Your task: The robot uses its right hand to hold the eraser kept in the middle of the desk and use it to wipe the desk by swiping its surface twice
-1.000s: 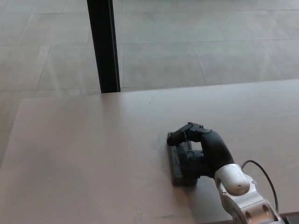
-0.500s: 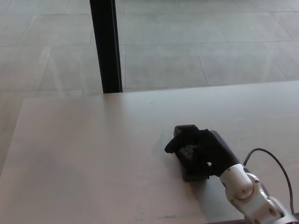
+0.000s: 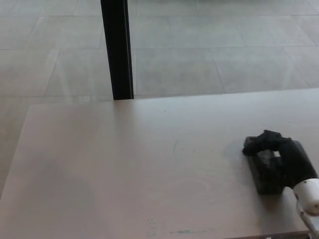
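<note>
The dark eraser (image 3: 262,175) lies flat on the pale desk (image 3: 124,164), far over on the right side. My right hand (image 3: 279,154) lies on top of it, its black fingers curled over the eraser's far end and holding it. The white wrist (image 3: 309,196) enters from the bottom right corner. Much of the eraser is hidden under the hand. My left hand does not show.
A black vertical post (image 3: 117,50) stands just beyond the desk's far edge, left of centre. Grey tiled floor (image 3: 209,55) lies behind the desk. Faint marks (image 3: 175,148) show on the desk's middle, and small smudges (image 3: 184,231) near its front edge.
My right hand has swept the eraser across the desk from the middle towards the right side. The view has also shifted slightly.
</note>
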